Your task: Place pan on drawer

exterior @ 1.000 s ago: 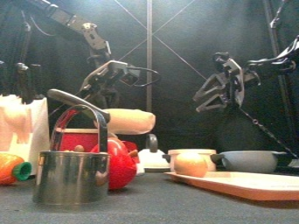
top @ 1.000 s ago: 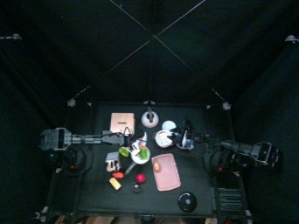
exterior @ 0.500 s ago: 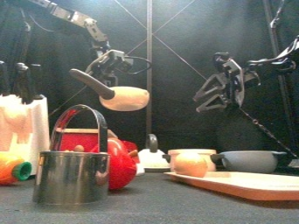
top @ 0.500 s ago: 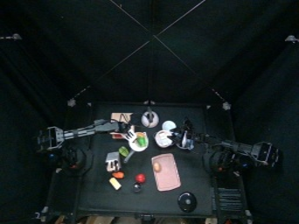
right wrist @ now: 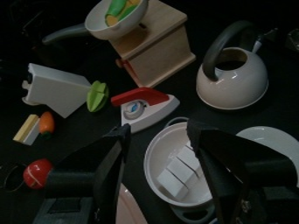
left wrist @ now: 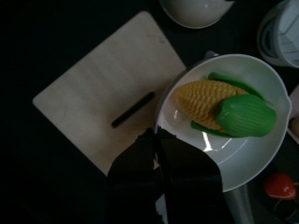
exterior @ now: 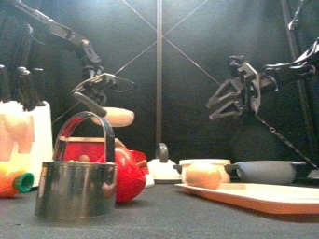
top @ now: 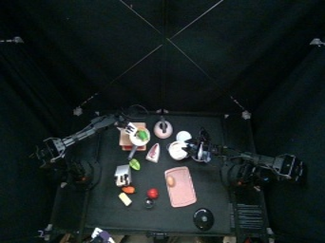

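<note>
The left gripper (left wrist: 160, 150) is clamped tight on the rim of the pan (left wrist: 239, 109), jaws pinched together over the near edge, and the pan hangs in the air above the drawer (left wrist: 111, 89). From the wrist camera the pan's white bowl shows a yellow corn cob with green husk leaves inside it, and the drawer's tan flat top with its dark slot handle lies beneath and beside. From overhead the pan (top: 135, 138) sits right over the drawer (top: 128, 130) at the back left of the table (top: 216, 195), with the left arm reaching in from the left. At table height the pan (exterior: 116, 116) shows as a pale rounded shape up behind the silver pot, the gripper (exterior: 100, 86) on top of it. Over on the right, the right gripper (right wrist: 158, 140) hangs with its jaws spread wide and empty, above a white container (right wrist: 177, 166), with a white kettle (right wrist: 232, 77) and a red-and-white toy iron (right wrist: 145, 107) close by. The pink board (top: 180, 186) lies at the front of the table.
</note>
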You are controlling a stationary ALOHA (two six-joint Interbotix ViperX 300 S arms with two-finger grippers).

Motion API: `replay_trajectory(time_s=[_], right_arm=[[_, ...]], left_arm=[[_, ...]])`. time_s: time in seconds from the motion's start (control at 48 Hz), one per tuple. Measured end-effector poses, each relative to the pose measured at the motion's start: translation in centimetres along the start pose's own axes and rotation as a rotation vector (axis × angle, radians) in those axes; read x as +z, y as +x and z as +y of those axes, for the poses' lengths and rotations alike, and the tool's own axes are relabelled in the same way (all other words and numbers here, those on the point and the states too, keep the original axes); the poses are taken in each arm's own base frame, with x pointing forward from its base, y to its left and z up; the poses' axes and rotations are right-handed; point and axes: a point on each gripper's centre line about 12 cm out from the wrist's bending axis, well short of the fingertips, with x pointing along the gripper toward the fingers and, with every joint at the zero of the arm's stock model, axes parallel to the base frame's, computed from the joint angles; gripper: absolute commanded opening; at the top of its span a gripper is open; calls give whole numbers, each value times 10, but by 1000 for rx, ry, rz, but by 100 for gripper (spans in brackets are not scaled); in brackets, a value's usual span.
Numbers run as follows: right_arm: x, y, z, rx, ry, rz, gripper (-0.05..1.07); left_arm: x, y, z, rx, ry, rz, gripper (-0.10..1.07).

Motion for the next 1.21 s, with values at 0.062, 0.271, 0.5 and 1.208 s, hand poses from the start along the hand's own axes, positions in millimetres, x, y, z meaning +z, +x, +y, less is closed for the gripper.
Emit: replay_trajectory(time_s=[0.062, 0.271, 0.5, 1.208], right_arm=[[0, 0, 0, 0, 0, 0, 88], [0, 0, 0, -1, 1, 0, 88], [0, 0, 0, -1, -1, 0, 88], [0, -1, -5, -15, -2, 0, 88]], left_arm=[[0, 3, 8, 6, -4, -6, 29], [-9, 19, 37, 40, -51, 21, 29], [-16, 26, 52, 51, -86, 8, 30], [-15, 28, 61, 57, -108, -2, 62]])
